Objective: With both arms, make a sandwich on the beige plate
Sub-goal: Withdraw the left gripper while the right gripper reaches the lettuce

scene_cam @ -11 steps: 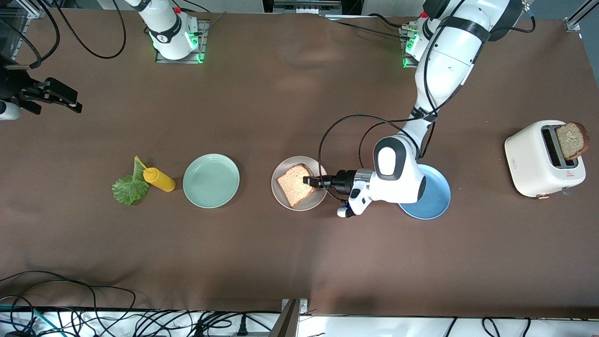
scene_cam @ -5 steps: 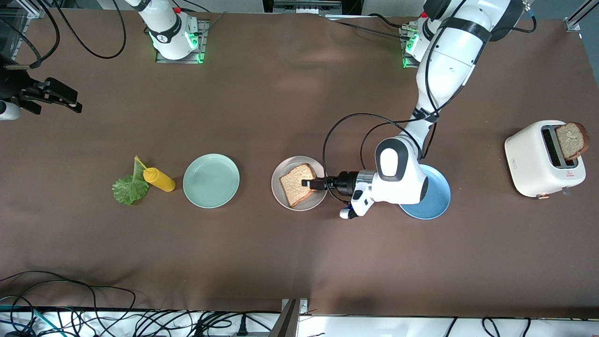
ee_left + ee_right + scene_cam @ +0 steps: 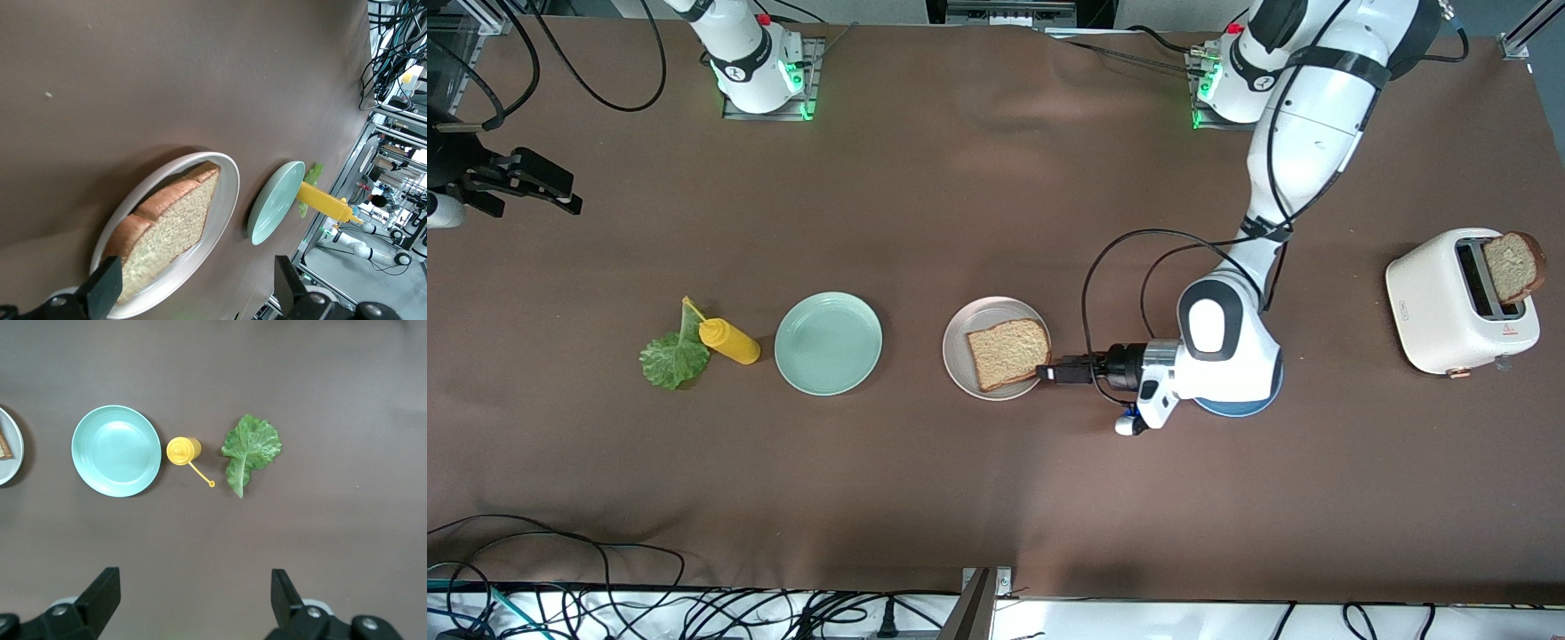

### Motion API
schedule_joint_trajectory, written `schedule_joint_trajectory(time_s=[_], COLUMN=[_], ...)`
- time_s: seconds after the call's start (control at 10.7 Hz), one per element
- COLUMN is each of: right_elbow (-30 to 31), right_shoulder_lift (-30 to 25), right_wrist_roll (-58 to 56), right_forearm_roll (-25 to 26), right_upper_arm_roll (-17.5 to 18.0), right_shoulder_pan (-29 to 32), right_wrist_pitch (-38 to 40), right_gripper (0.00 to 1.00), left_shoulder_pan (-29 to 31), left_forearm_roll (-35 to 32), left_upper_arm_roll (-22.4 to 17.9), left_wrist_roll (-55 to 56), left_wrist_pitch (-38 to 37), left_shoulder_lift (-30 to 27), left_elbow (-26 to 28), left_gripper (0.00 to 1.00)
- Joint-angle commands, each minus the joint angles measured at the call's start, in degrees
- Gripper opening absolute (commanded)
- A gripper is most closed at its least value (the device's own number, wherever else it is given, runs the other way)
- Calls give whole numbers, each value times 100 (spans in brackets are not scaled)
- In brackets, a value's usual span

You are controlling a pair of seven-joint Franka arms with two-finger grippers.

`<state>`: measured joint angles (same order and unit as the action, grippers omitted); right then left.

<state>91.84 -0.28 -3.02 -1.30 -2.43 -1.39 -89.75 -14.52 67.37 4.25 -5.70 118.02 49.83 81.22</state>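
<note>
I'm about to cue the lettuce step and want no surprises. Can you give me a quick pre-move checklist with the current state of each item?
1. Bread slice lies flat on the beige plate: ok.
2. Left gripper is open and off the bread, at the plate's rim toward the left arm's end: ok.
3. Right gripper is open, holds nothing and waits high over the right arm's end of the table: ok.
4. Lettuce leaf lies bare on the table beside the yellow squeeze bottle, nothing on top of it: ok.
5. Second bread slice stands in the toaster: ok.
6. Bottle touching the leaf: no.
</note>
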Motion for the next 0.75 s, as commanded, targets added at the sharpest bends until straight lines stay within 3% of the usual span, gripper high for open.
schedule_joint_trajectory(time_s=[0.0, 0.19, 0.37, 0.47, 0.65], right_elbow=[-114, -114, -114, -114, -105], right_shoulder_lift=[28, 37, 124, 203, 292], right_wrist_roll=[39, 47, 56, 56, 56], right_forearm_roll=[68, 60, 42, 42, 199], right_upper_arm_roll=[-3, 15, 15, 49, 173], right_shoulder_pan=[-19, -28, -36, -45, -37], right_wrist_pitch=[89, 37, -16, -112, -157], right_gripper=[100, 100, 100, 100, 100], left_shoulder_pan=[273, 668, 1255, 1572, 1751], left_forearm_roll=[-328, -1118, -1200, -1627, -3118], left_upper_arm_roll=[6, 32, 15, 15, 23], left_wrist_roll=[-19, -10, -19, -54, -28], left_wrist_pitch=[-156, -305, -1040, -1462, -1702], left_shoulder_lift=[-140, -316, -474, -579, -1052], left_elbow=[113, 113, 122, 78, 113], left_gripper=[100, 100, 100, 100, 100])
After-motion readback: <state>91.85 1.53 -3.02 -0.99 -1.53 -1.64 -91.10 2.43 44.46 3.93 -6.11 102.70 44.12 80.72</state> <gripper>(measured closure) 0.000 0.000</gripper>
